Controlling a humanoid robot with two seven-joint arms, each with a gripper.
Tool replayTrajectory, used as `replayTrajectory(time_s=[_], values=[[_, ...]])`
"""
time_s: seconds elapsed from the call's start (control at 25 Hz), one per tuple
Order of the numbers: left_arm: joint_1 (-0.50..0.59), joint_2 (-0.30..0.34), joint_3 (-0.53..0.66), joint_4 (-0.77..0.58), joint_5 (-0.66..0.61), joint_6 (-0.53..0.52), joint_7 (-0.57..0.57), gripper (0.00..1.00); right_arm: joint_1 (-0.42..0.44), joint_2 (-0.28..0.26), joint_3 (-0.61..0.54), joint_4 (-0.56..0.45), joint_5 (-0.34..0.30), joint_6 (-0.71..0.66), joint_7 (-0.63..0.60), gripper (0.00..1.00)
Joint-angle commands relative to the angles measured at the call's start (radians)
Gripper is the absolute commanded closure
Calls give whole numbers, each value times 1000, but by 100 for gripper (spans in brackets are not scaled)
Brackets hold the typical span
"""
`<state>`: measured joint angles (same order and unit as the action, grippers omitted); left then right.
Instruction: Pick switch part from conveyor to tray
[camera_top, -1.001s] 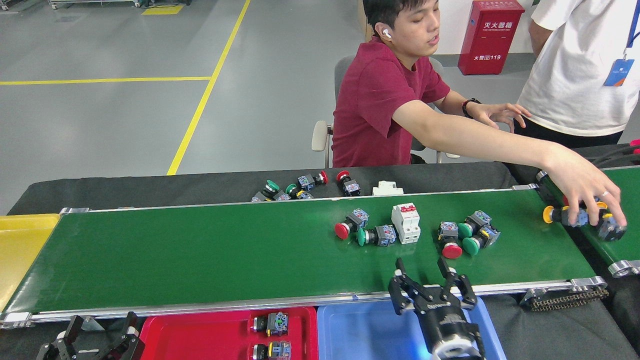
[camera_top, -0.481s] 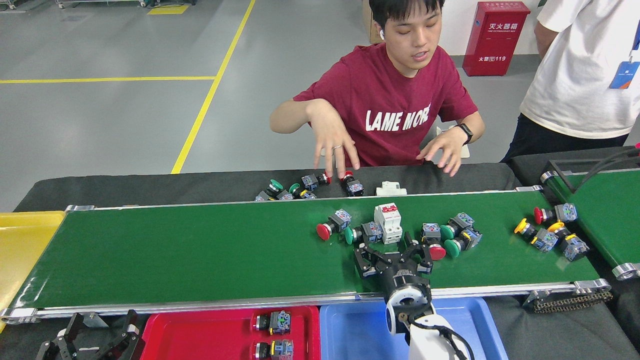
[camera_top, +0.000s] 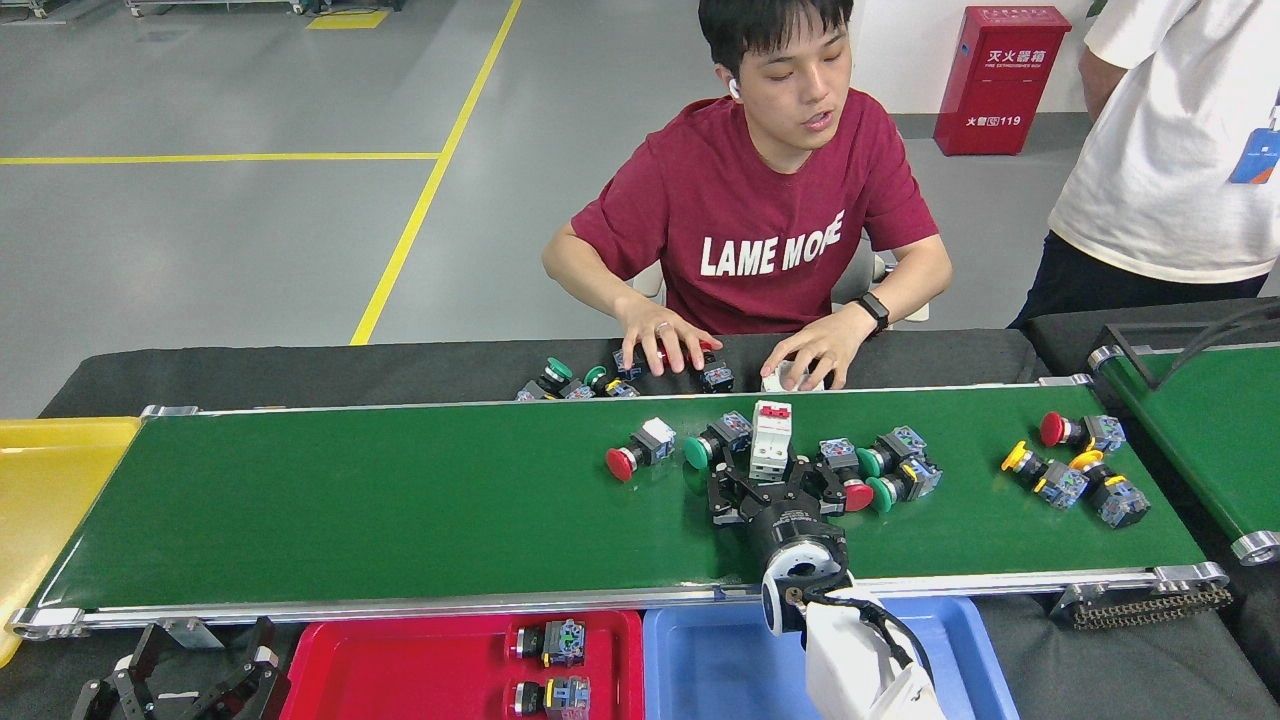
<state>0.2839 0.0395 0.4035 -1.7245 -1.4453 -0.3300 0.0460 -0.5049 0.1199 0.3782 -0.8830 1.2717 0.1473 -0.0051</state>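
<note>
The white switch part with the red top stood upright on the conveyor, crowded by push buttons: a green one touching its left side, a red-capped one just to its right. I judged it my target because my right gripper sat directly at its near face, fingers spread wide to either side of its base, not pinching anything yet. The part lay between the fingers and slightly beyond them, so a short push forward looked needed before closing. That crowding was why I'd come in low along the belt from the near edge; the neighbours left little room at the sides, and I reckoned a finger could nudge the green button or the red cap.

Further left on the belt a red button lay apart; to the right sat a pair of green ones, then a yellow and red cluster near the belt's end. The blue tray waited empty under my arm, just near the belt edge, handy for the drop. The red tray beside it held two parts.

My left gripper rested low at the bottom left, fingers apart, holding nothing. Across the belt a person's hands rested on spare parts on the black tabletop.
</note>
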Motion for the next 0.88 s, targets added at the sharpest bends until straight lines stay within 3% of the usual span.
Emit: replayTrajectory(time_s=[0.0,0.08,0.2,0.36,0.48,0.64,0.76,0.84], values=[[-5,13,1,-10,-1,-1,6,0,-14,-3,-2,-48,-5,-51,-3,73],[-5,13,1,-12,-1,-1,6,0,8,-19,-5,-113,-5,-72,0,89],[-15,13,1,-12,5,-17,6,0,32,-43,-7,-198,-6,-91,2,90],[-80,13,3,5,-1,-179,5,0,95,-72,-8,-383,-6,-130,17,90],[-135,16,1,14,-1,-273,-2,0,197,-109,-8,-567,-49,-226,63,89],[-226,88,-74,59,-17,-406,-6,0,381,-163,-12,-780,-63,-341,103,89],[-270,123,-161,86,-20,-437,-6,0,493,-235,-39,-860,-69,-407,100,89],[-308,129,-221,149,-20,-439,-6,0,560,-279,-102,-884,-112,-475,99,88]])
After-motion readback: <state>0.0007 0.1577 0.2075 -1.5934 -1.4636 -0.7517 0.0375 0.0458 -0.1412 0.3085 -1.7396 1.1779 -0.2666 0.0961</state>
